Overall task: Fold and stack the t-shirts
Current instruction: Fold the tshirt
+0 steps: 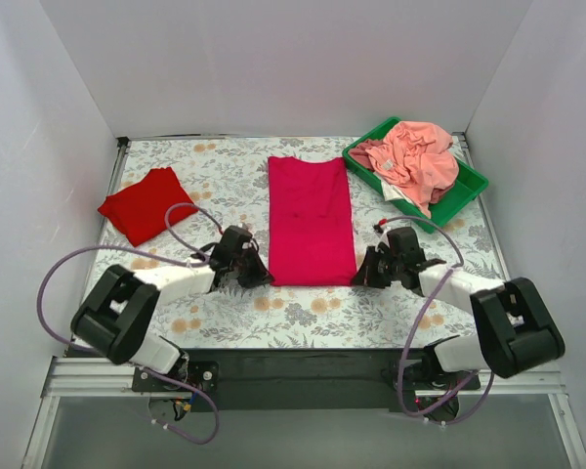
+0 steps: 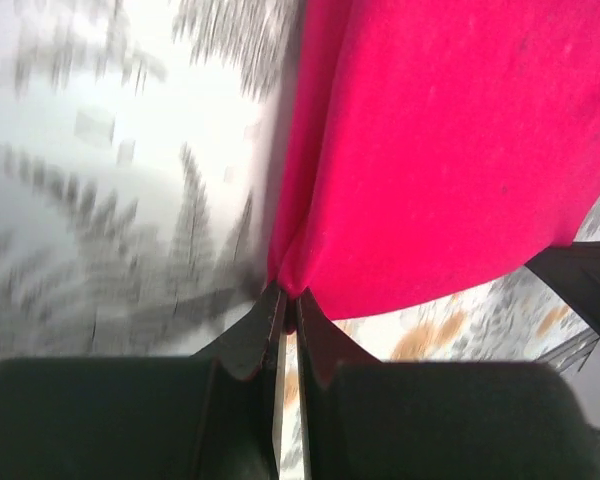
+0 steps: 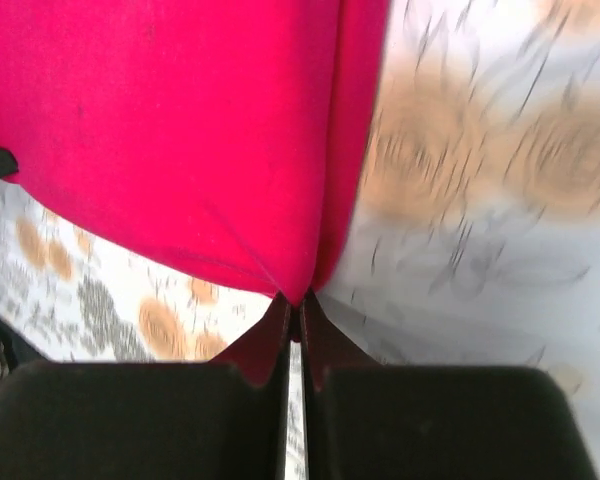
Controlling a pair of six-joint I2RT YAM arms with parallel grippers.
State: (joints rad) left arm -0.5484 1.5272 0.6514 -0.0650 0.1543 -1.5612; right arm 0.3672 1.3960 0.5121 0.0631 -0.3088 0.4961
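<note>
The large crimson-magenta t-shirt lies as a long folded strip in the middle of the table. My left gripper is shut on its near left corner; in the left wrist view the cloth is pinched between the tips of the gripper. My right gripper is shut on its near right corner; in the right wrist view the cloth is pinched at the tips of the gripper. The smaller scarlet-red t-shirt lies folded at the left.
A green plastic tray at the back right holds crumpled salmon-pink clothes. The grey floral-print cloth covers the table. White walls close in the left, back and right sides.
</note>
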